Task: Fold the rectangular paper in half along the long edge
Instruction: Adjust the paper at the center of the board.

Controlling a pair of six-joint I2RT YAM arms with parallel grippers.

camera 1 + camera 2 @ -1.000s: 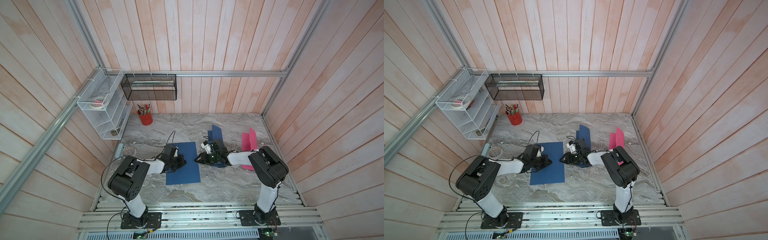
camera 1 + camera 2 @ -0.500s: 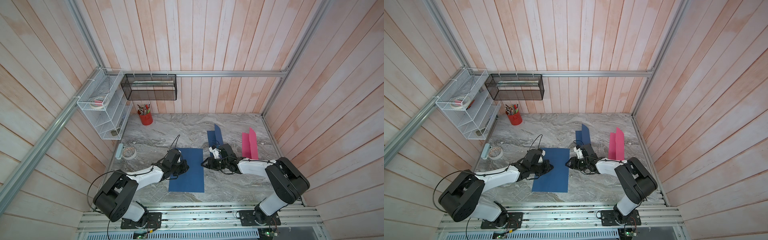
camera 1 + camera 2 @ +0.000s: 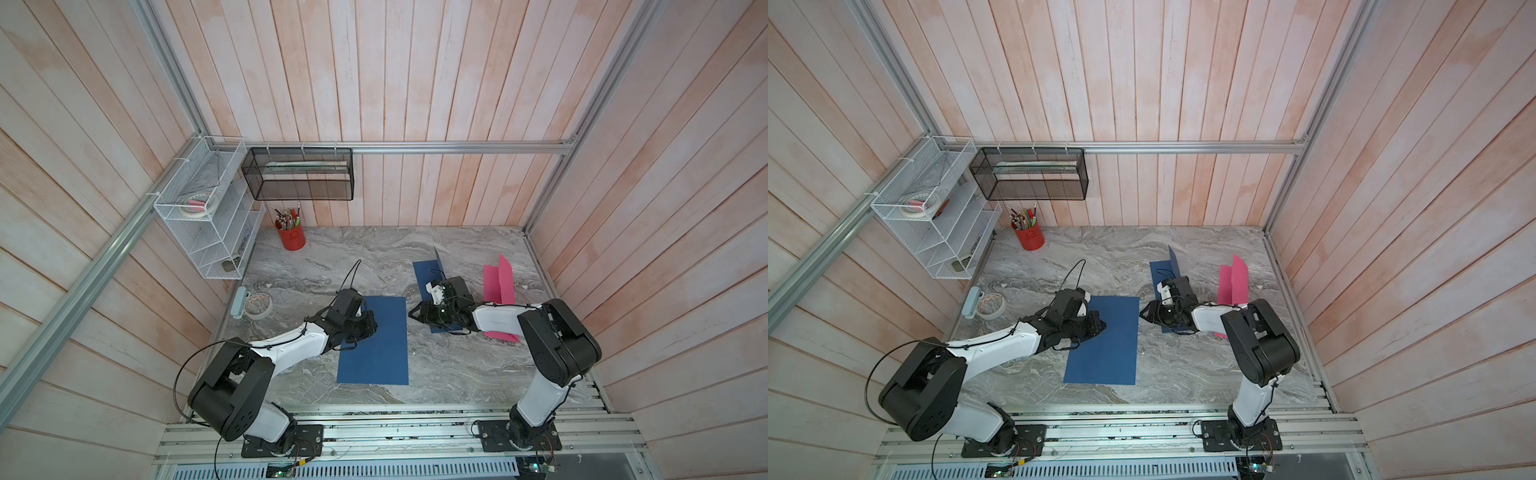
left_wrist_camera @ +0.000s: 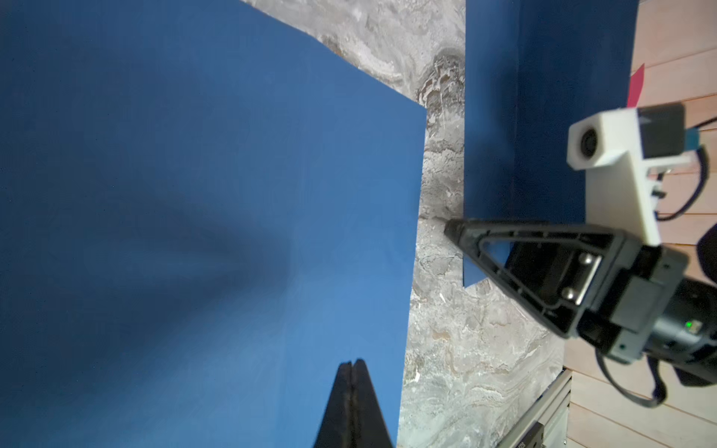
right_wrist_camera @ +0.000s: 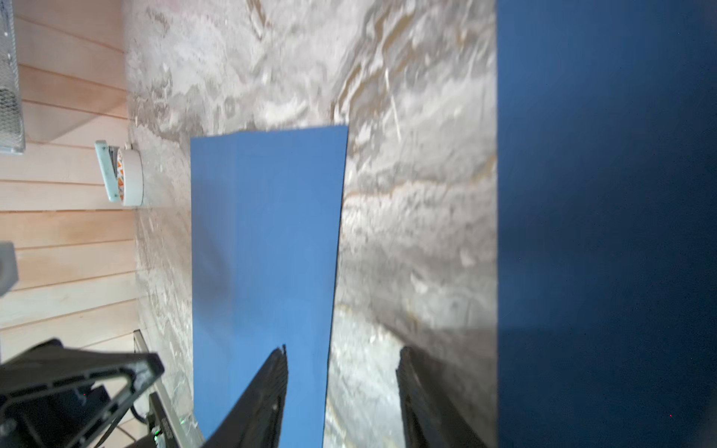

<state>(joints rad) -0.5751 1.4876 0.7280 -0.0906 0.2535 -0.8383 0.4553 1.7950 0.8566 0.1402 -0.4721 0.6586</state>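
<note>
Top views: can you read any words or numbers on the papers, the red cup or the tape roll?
There is no text that can be read anywhere.
The red cup: a faint mark on its front, too small to read.
The flat blue paper, folded blue paper and pink paper: plain, no writing.
The tape roll: only an orange pattern, no letters.

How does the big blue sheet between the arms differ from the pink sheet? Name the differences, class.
The blue sheet lies flat and unfolded, while the pink sheet is creased, with one flap standing up. The blue sheet also shows a wider face than the pink sheet. Both are rectangular paper on the table.
</note>
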